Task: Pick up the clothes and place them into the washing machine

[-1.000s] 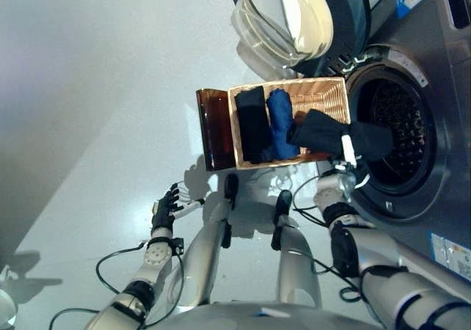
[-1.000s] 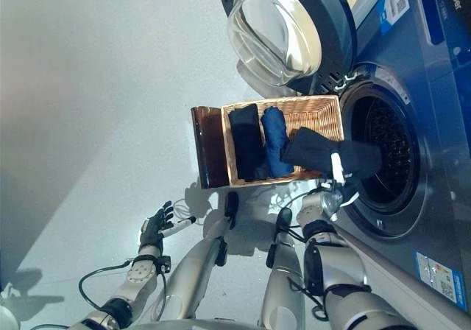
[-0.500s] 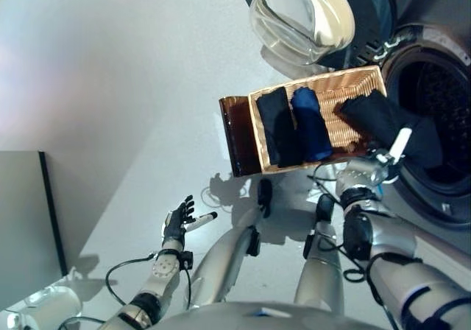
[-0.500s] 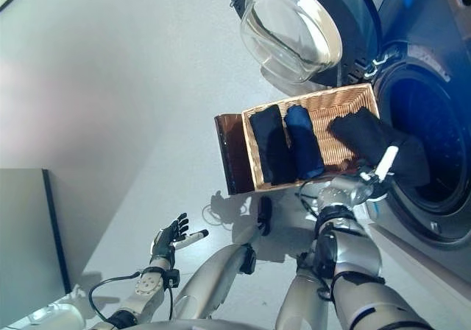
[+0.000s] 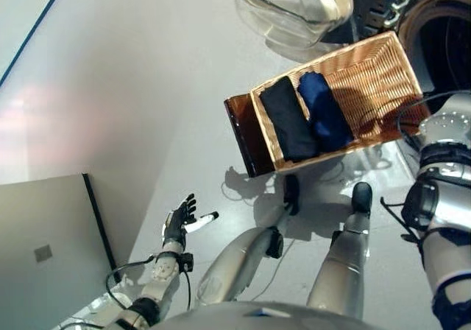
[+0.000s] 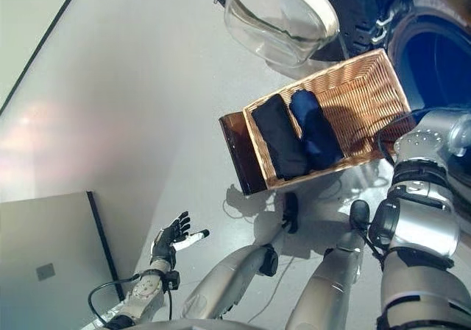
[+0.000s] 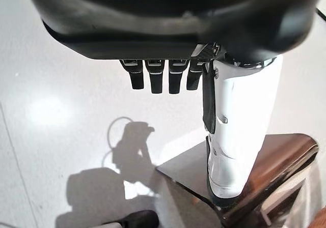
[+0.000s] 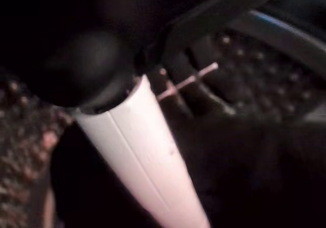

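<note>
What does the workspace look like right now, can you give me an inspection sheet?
Surface: pale glossy floor, bare around the basket.
Job's things: black garment and blue garment lie side by side in the wicker basket; washing machine door open.
Clutter: grey panel at the robot's left.
Hands: left hand open, holding nothing, over the floor; right hand inside the drum over dark cloth, fingers unclear.
Cables: black cables along both arms, looping near the left wrist.
Surroundings: nothing seen.

Floor glare; dim, blurred drum interior
</note>
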